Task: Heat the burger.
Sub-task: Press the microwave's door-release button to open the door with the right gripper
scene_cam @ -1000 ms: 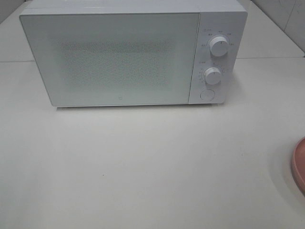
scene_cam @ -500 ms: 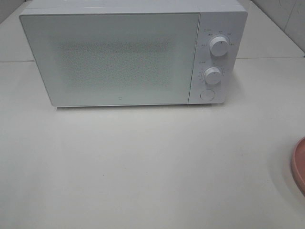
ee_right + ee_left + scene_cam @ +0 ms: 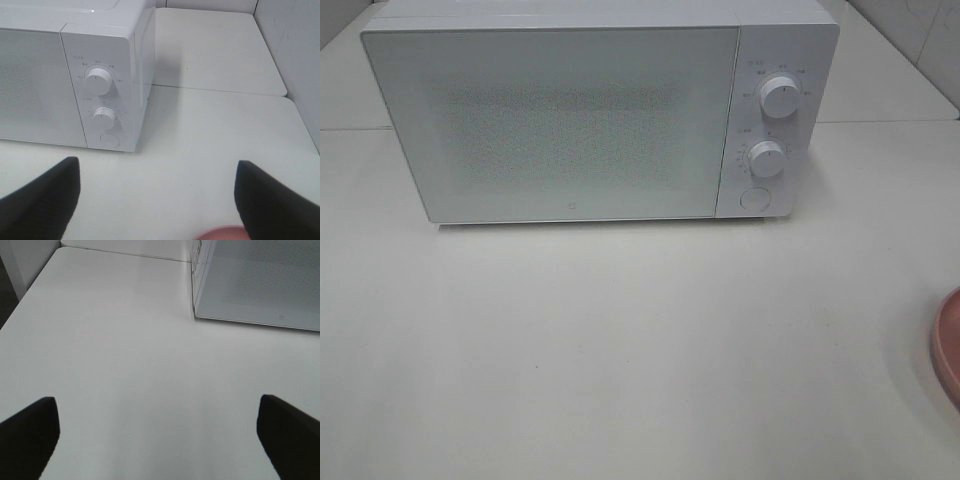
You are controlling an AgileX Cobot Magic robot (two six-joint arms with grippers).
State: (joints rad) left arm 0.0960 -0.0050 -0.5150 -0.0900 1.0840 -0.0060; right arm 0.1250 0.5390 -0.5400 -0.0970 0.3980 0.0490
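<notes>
The burger is out of view in every frame. A white microwave [image 3: 570, 120] stands at the back of the white table with its door closed; the right wrist view shows its two knobs [image 3: 99, 81] and round button [image 3: 108, 138]. My left gripper [image 3: 157, 405] hovers over bare table in front of the microwave's left corner, open and empty. Facing the control panel side, my right gripper [image 3: 157, 165] is open too, with nothing between its fingers. Neither arm shows in the exterior high view.
A pink round plate [image 3: 948, 345] pokes in at the right edge of the table, and its rim [image 3: 220, 233] shows just below my right gripper. A white wall [image 3: 295, 55] borders the table on the right.
</notes>
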